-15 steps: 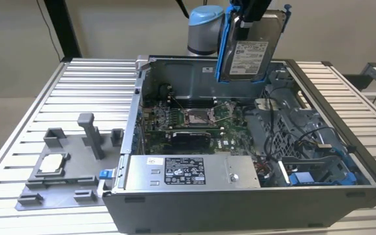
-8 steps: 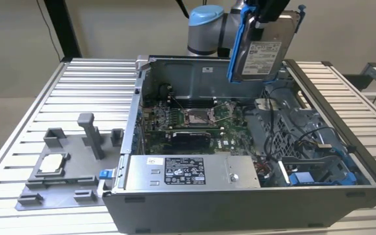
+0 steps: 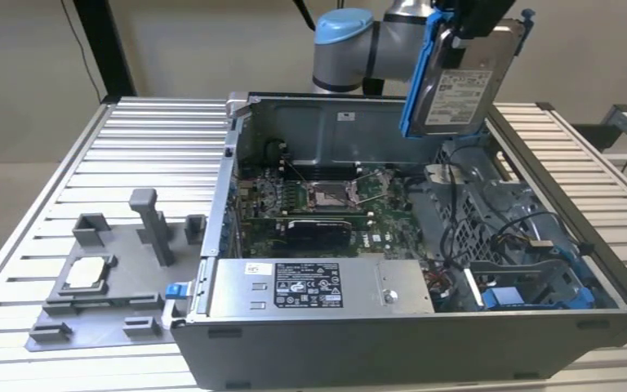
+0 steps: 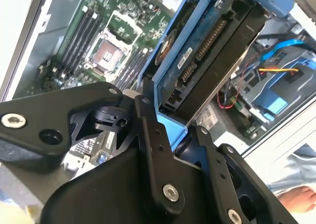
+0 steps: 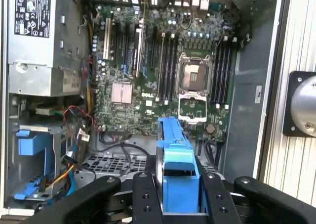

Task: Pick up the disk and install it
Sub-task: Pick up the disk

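Note:
The disk [image 3: 464, 82], a silver-grey drive with a white label in a blue carrier, hangs upright in the air above the back right of the open computer case [image 3: 401, 335]. My gripper [image 3: 477, 28] is shut on its upper end. In both wrist views the black fingers [image 5: 145, 199] clamp the blue carrier [image 5: 177, 174] from two sides. The second wrist view shows the disk [image 4: 217, 46] edge-on with its connector side exposed, over the motherboard [image 4: 106, 41]. The blue drive bay [image 3: 521, 290] sits low at the case's front right.
The grey power supply box [image 3: 313, 287] lies along the case's front. Cables [image 3: 509, 229] run over the drive cage on the exterior view's right. A grey fixture plate [image 3: 107, 286] with a small white-topped chip [image 3: 88, 273] rests on the slatted table [image 3: 128, 147] at the exterior view's left.

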Available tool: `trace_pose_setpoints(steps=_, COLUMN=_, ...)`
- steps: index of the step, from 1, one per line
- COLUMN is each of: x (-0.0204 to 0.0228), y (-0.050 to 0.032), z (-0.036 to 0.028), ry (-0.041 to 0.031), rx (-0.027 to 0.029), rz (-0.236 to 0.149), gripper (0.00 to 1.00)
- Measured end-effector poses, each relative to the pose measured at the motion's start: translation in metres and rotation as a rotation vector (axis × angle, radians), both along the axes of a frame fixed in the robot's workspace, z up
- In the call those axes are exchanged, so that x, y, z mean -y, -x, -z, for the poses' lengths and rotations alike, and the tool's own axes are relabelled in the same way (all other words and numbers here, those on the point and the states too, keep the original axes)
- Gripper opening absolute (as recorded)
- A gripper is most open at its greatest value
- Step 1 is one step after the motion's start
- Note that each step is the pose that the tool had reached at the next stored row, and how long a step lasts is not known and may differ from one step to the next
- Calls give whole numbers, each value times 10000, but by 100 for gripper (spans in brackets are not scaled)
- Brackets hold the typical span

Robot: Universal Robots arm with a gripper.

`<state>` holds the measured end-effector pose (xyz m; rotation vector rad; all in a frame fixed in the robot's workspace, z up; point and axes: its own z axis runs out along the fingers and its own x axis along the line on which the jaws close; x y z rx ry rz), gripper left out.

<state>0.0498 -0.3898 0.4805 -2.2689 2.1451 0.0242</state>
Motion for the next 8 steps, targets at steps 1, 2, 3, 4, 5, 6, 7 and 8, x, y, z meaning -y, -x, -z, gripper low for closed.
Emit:
trace_pose_setpoints(steps=1, x=0, y=-34, z=0, ry=0, rx=0, rz=-3, gripper=0)
trace_pose_setpoints(steps=2, x=0, y=-67, z=0, ry=-1, rx=0, rz=-5, gripper=0)
trace_pose_setpoints(steps=3, x=0, y=-99, z=0, ry=-1, rx=0, rz=-7, gripper=0)
trace_pose_setpoints(steps=4, x=0, y=-127, z=0, ry=0, rx=0, rz=-8, gripper=0)
trace_pose_setpoints(steps=5, x=0, y=-153, z=0, ry=0, rx=0, rz=-9, gripper=0)
trace_pose_setpoints(steps=6, x=0, y=-171, z=1, ry=-1, rx=0, rz=-10, gripper=0)
trace_pose_setpoints(steps=7, x=-1, y=-179, z=1, ry=-1, rx=0, rz=-11, gripper=0)
trace_pose_setpoints(steps=8, x=-1, y=-179, z=1, ry=-1, rx=0, rz=-10, gripper=0)
